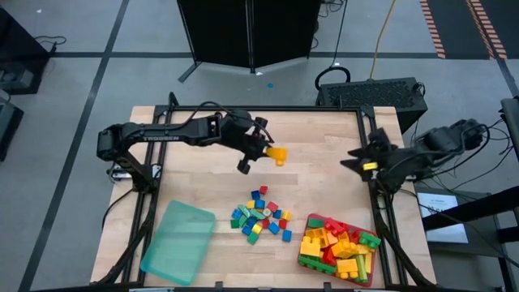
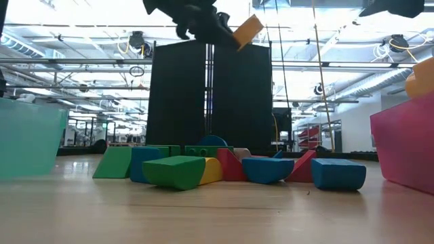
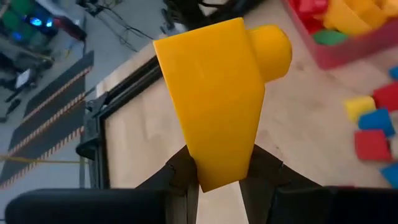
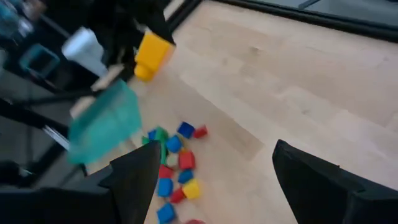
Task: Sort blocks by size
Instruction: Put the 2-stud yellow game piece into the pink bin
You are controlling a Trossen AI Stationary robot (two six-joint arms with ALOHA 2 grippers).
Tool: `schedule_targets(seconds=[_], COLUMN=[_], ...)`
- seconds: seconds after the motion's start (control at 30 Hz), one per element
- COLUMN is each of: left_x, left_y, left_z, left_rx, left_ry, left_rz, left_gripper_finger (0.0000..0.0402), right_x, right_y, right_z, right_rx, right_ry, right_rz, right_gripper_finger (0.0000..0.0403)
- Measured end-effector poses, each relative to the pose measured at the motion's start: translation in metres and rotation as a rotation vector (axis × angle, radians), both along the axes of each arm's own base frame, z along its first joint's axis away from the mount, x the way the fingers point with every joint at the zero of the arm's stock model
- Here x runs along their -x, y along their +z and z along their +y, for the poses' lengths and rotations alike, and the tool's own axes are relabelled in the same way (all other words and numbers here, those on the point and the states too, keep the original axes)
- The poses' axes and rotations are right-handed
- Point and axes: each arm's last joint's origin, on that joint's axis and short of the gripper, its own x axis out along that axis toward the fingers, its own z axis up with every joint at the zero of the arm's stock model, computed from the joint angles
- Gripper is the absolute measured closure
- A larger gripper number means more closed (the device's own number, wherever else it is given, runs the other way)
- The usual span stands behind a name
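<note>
Left to right: the teal tray (image 1: 178, 242) is lying empty at the table's near left. The left gripper (image 1: 270, 151) is pinching a yellow block (image 1: 278, 154) by its narrow end, holding it high above the table's middle. Small blocks (image 1: 261, 217) are lying loose below; larger blocks (image 1: 340, 247) are filling the red tray (image 1: 309, 221). The right gripper (image 1: 357, 162) is waiting open at the right edge. Judged best: carry the block level over its tray and lower before releasing. White lettering on the left arm is too small to read.
</note>
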Motion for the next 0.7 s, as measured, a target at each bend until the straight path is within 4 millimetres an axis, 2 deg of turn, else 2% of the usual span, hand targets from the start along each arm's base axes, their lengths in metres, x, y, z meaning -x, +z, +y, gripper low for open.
schedule_targets(seconds=[0.1, 0.17, 0.27, 0.47, 0.7], left_x=[-0.001, -0.003, -0.008, -0.017, -0.019], left_y=[0.001, 0.004, 0.012, 0.032, 0.046], left_z=[-0.002, -0.007, -0.015, -0.028, -0.034], left_rx=[0.082, 0.144, 0.232, 0.429, 0.526], left_ry=[0.033, 0.045, 0.066, 0.121, 0.160], left_rz=[-0.009, -0.034, -0.113, -0.307, -0.446], left_gripper_finger=[0.0315, 0.0315, 0.0315, 0.0315, 0.0315], right_x=[0.003, -0.003, -0.020, -0.050, -0.067], right_y=[0.002, 0.001, 0.002, 0.017, 0.034], right_z=[-0.002, 0.000, 0.006, 0.016, 0.019], right_rx=[-0.027, 0.028, 0.206, 0.700, 0.925], right_ry=[-0.026, -0.040, -0.023, -0.043, -0.054], right_rz=[-0.029, -0.023, -0.025, -0.028, -0.025], right_gripper_finger=[0.0103, 0.0103, 0.0103, 0.0103, 0.0103])
